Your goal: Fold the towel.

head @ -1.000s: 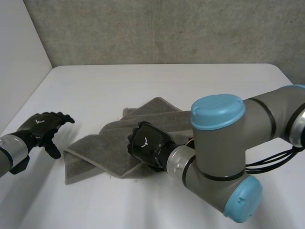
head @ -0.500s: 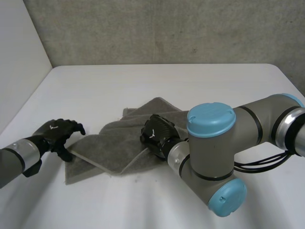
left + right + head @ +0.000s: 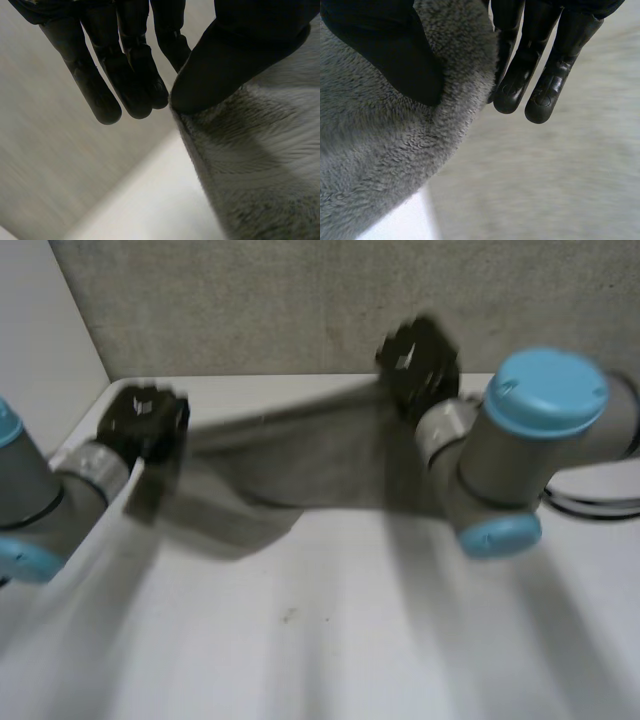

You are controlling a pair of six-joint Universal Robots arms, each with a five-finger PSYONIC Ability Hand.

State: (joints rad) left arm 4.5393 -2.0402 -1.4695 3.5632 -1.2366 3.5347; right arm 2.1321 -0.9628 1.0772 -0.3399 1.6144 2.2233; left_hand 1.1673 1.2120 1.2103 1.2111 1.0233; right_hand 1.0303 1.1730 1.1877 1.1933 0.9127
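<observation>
Both hands are clamped on the towel (image 3: pixel 300 455) and hold it up, stretched between them above the white surface (image 3: pixel 350 630). At one end, the left hand (image 3: pixel 145 422) pinches an edge between its thumb and straight fingers (image 3: pixel 132 75). The right hand (image 3: pixel 415 358) pinches the other end the same way, thumb pressed into the pile against its fingers (image 3: pixel 517 80), and sits a little higher and farther back. The cloth sags toward the left side, and I cannot tell whether its low edge touches the surface. To my eye no fold is laid yet: the towel hangs spread out, so bringing one end over the other and setting it down is all still to do. Nothing here serves as a container.
</observation>
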